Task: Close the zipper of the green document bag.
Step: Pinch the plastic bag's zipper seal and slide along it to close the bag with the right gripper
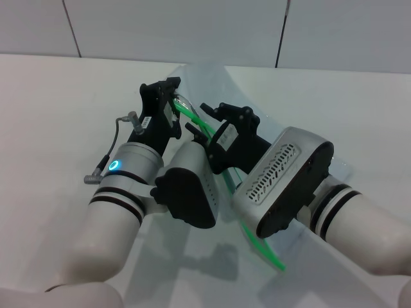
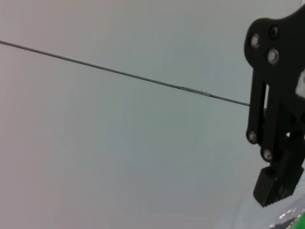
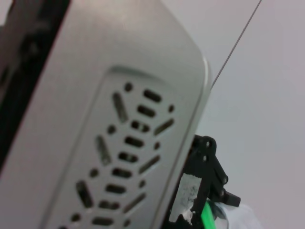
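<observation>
The green document bag (image 1: 215, 86) is held up over the white table, translucent and running from the far middle toward the near right. Its zipper (image 1: 266, 252) is a bright green strip along one long edge, partly hidden under my right arm. My left gripper (image 1: 174, 102) is shut on the far end of the bag's green edge. One of its black fingers (image 2: 272, 186) shows in the left wrist view, beside a bit of green zipper (image 2: 298, 222). My right gripper (image 1: 199, 119) is still open around the zipper, just to the right of the left one and nearer. The slider tab is hidden.
The white table (image 1: 58, 115) stretches wide to the left. A pale panelled wall (image 1: 192, 25) rises behind it. A grey cable plug (image 1: 128, 117) sticks out from my left wrist. Both forearms cross the near half of the bag.
</observation>
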